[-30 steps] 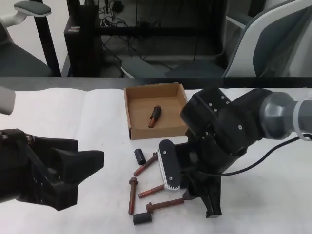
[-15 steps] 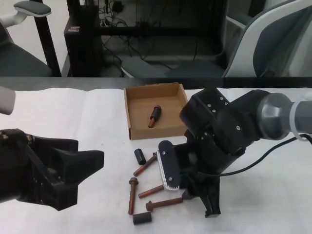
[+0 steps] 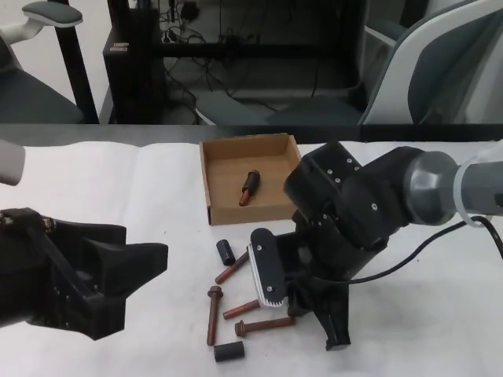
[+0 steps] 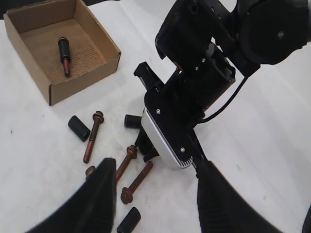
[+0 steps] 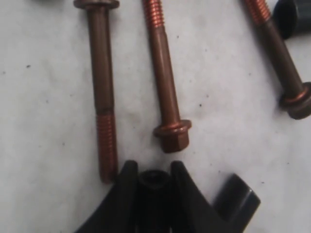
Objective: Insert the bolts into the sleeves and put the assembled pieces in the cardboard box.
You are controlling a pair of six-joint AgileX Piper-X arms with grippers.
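The cardboard box (image 3: 212, 184) holds one assembled bolt-and-sleeve piece (image 3: 249, 187). In front of it lie several copper bolts (image 3: 212, 314) and loose black sleeves (image 3: 225, 251). My right gripper (image 5: 154, 180) is down among them, shut on a black sleeve (image 5: 154, 189) held end-on just below a bolt's head (image 5: 171, 136). Another sleeve (image 5: 238, 199) lies right beside its finger. In the high view the right gripper (image 3: 299, 308) is at the bolts' right end. My left gripper (image 4: 156, 167) hovers open left of the pile, at the bench's front left (image 3: 145, 263).
White cloth (image 3: 118, 196) covers the bench. The box (image 4: 29, 53) stands just behind the parts. A cable (image 3: 424, 243) trails from the right arm. More cloth lies bare at the left and far right. A dark rack and chairs stand behind the bench.
The right arm has shifted slightly left, toward the bolts, and the nearest bolt slid a little left with it. The left arm has not moved.
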